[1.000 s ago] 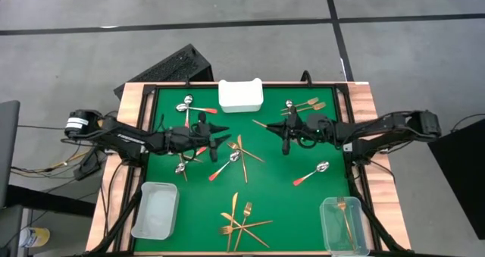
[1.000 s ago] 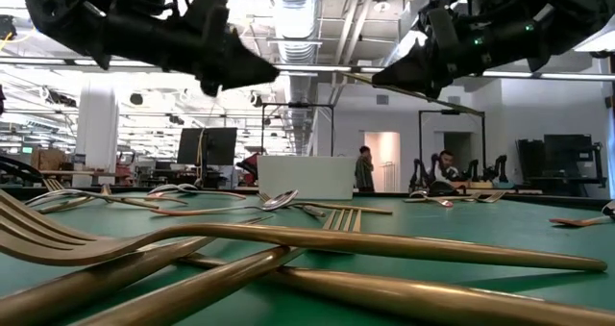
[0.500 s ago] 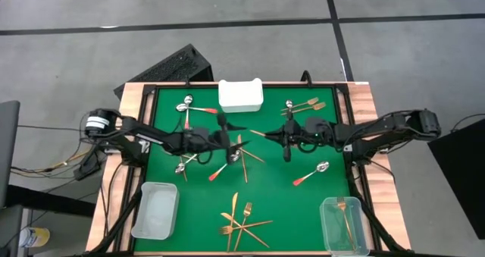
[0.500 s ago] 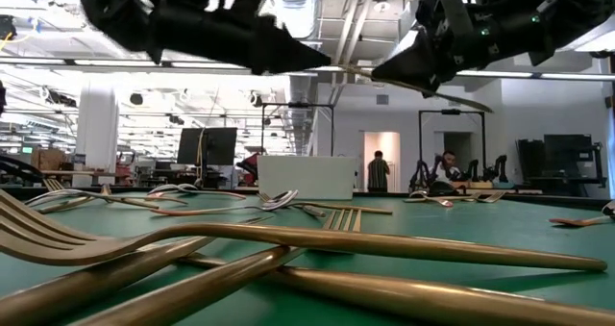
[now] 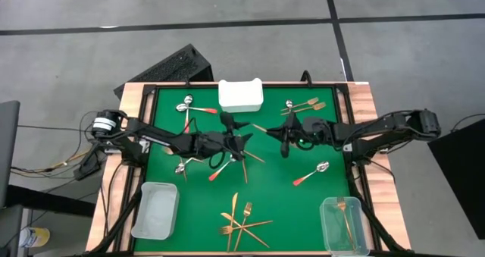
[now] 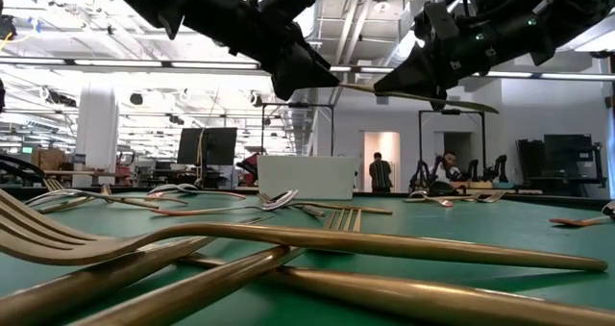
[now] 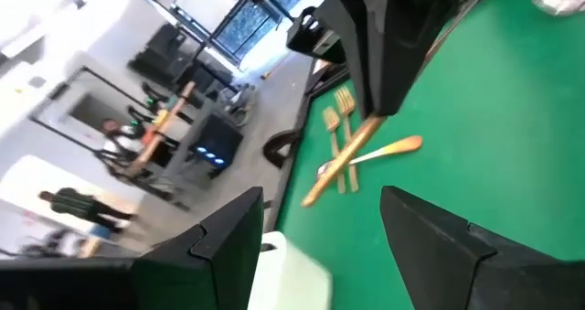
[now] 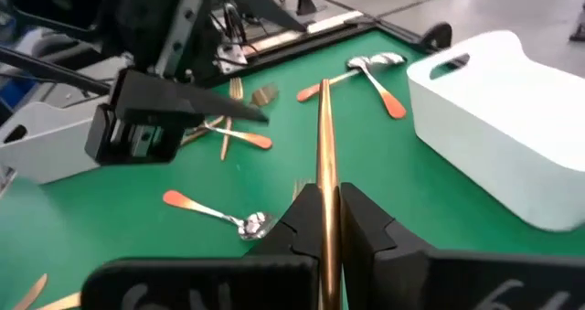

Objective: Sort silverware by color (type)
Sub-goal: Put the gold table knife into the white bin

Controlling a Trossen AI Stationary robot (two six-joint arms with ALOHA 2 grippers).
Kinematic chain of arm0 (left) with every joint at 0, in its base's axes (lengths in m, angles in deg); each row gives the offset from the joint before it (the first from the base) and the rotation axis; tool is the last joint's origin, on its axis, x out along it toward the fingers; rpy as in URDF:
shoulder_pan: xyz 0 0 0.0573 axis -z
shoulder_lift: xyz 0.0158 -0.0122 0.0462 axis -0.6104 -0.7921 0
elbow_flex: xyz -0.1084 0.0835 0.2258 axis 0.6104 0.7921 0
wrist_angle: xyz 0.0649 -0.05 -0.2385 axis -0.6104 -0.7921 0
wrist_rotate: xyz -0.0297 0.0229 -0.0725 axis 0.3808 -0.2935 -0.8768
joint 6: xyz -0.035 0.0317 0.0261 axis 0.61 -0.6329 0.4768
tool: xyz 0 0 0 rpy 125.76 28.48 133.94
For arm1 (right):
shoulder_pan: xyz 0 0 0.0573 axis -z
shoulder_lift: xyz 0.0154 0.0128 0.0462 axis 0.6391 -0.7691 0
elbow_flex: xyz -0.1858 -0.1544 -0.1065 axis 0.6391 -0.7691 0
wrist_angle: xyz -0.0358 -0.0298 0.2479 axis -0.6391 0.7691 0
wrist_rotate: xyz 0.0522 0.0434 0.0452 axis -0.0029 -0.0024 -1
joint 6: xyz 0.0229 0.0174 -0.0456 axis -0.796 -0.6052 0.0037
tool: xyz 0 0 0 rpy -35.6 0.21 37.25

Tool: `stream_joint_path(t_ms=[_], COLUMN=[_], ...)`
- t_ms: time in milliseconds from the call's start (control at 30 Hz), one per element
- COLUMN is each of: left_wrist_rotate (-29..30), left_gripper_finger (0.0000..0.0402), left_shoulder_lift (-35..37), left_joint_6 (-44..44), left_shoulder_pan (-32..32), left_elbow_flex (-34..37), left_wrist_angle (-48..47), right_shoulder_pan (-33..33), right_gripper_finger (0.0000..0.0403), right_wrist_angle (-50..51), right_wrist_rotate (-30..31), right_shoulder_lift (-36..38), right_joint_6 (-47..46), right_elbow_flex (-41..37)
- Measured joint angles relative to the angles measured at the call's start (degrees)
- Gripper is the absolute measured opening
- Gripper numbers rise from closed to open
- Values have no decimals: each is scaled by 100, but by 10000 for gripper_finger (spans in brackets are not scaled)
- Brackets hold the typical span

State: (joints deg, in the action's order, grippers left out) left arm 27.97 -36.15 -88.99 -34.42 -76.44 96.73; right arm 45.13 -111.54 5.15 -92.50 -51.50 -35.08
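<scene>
The right gripper [image 8: 327, 220] is clenched on a gold utensil [image 8: 324, 127], gripping it near one end so that only a short part of its slim length sticks out forward past the fingertips. This leaves the free end exposed, which looks like a hold chosen for passing the piece across rather than setting it down. It hangs above the middle of the green mat [image 5: 303, 211], a little in front of the white tray [image 5: 241, 95], well clear of the surface. In the high view the piece [image 5: 260, 126] runs roughly level with its long axis across the table, its free end pointing towards the left arm. The low view shows the same, a thin gold line nearly horizontal in the air. The left gripper [image 5: 241, 139] is close to that free end with its fingers spread wide and nothing between them, facing the right gripper, apparently lined up to receive the utensil. The rest of the silverware [image 5: 241, 220] lies scattered on the mat: red-handled spoons [image 5: 311, 173] at mid-table and gold pieces crossed near the front edge. One gold fork already rests in the clear bin [image 5: 342, 220] at the front right.
</scene>
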Motion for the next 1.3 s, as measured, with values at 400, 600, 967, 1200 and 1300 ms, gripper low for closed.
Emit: stream_joint_path(t_ms=[400,600,967,1200,1300], left_wrist_rotate=[-18,-111,394,879,893], left_gripper_finger=[210,210,210,201,168], left_shoulder_lift=[0,-85,-1097,-1464,-1464], left_joint_6=[-1476,-1981,-2462,-2434,-2419], left_shoulder_pan=[-68,-109,-132,-142,-138], left_elbow_flex=[0,-231,-1071,-1364,-1366], left_wrist_angle=[24,73,-354,-395,-379], right_shoulder_pan=[39,47,109,101,101], right_gripper_finger=[30,30,30,31,30], right_wrist_angle=[47,43,41,49,67], right_wrist_rotate=[1,7,122,285,287], right_shoulder_lift=[0,0,2,2,2], right_joint_6=[-365,-514,-674,-674,-672], right_elbow_flex=[0,0,0,0,0])
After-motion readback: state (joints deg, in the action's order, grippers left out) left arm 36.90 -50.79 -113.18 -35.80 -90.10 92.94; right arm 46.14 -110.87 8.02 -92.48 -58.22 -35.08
